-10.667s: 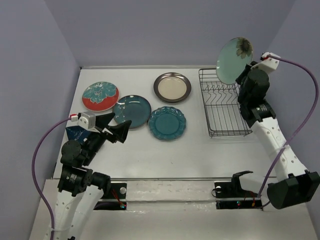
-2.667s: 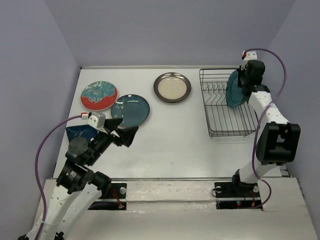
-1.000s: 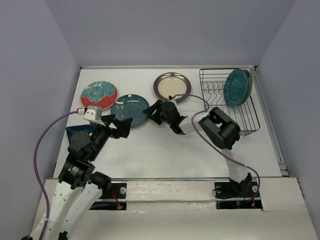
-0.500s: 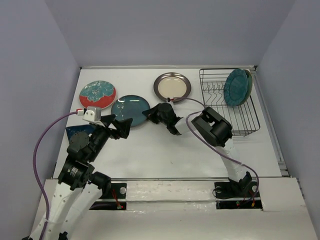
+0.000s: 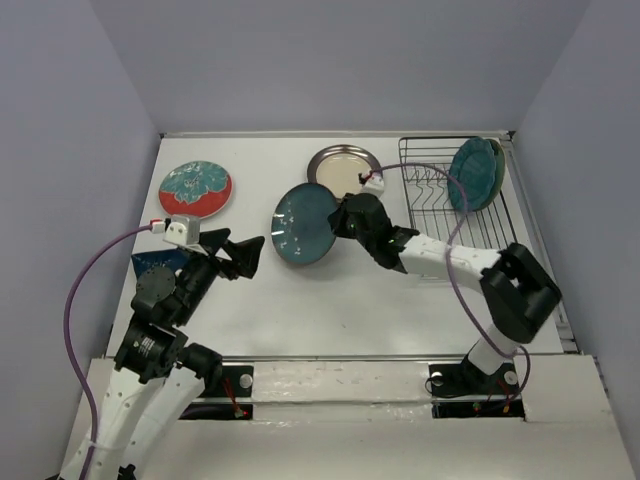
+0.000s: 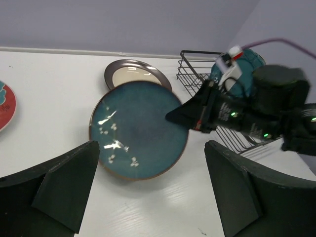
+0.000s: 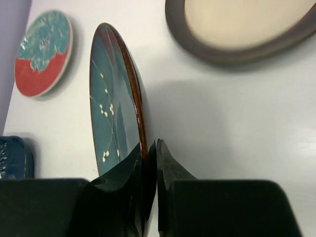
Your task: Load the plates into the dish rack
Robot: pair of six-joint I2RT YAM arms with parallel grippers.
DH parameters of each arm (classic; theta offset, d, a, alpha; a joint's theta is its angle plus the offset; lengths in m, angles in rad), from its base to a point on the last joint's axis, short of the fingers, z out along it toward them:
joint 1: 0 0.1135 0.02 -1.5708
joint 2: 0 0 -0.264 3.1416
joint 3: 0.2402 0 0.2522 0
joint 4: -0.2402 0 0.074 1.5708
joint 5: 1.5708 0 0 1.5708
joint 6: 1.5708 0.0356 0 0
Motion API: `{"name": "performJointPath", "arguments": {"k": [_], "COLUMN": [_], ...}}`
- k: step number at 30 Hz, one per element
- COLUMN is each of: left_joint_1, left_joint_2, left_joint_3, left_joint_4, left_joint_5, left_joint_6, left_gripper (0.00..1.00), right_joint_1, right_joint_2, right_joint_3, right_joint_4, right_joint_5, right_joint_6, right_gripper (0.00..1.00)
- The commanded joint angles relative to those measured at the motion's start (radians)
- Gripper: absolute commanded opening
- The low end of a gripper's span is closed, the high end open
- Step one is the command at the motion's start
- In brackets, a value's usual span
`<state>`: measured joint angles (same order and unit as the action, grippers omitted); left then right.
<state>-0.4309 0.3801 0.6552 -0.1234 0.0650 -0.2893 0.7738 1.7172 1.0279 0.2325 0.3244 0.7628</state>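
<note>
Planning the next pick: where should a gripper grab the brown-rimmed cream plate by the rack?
Take the brown-rimmed cream plate by its near rim, probably from the arms' side: it lies flat, so only the upturned edge offers a pinch, and the dish rack crowds its right.

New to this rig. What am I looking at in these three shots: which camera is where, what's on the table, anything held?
Two robot arms with two-finger grippers are bolted at a table's near edge. The wide shot comes from a fixed camera above and behind them; the other two come from a camera on each wrist. The right gripper is shut on the rim of a dark teal plate, which is tipped up on edge. The left gripper is open and empty. Flat on the table lie a red-rimmed plate and a brown-rimmed cream plate. A black wire dish rack holds two plates upright.
</note>
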Motion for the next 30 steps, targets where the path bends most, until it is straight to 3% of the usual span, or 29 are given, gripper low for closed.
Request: {"name": "performJointPath", "arguments": {"k": [1,4,8,14,21,30], "left_joint_1": [-0.003,-0.005,-0.011,-0.026,-0.042,-0.045], "left_joint_2": [-0.018,-0.024,-0.029,-0.03,-0.032,-0.035], "left_joint_3": [0.027,0.027,0.027,0.026,0.027,0.027], "left_joint_4": [0.047,0.053,0.053,0.05,0.047,0.045], "left_joint_5": [0.024,0.03,0.03,0.029,0.025,0.024], "left_joint_6": [0.003,0.002,0.002,0.004,0.004,0.006], "left_gripper": [0.99,0.99,0.99,0.99,0.99,0.99], "right_joint_1": [-0.1,-0.192,-0.301,-0.464,-0.58,-0.627], "right_joint_2": [-0.336,-0.418,-0.435,-0.369,-0.266,-0.197], "right_joint_3": [0.126,0.168,0.248,0.366,0.409,0.348], "right_joint_4": [0.033,-0.01,-0.01,0.017,0.051,0.05], "right_joint_5": [0.232,0.324,0.424,0.384,0.291,0.236], "right_joint_6": [-0.435,-0.738,-1.023,-1.207,-1.289,-1.222], "right_gripper": [0.07,0.07,0.07,0.07,0.07,0.07]}}
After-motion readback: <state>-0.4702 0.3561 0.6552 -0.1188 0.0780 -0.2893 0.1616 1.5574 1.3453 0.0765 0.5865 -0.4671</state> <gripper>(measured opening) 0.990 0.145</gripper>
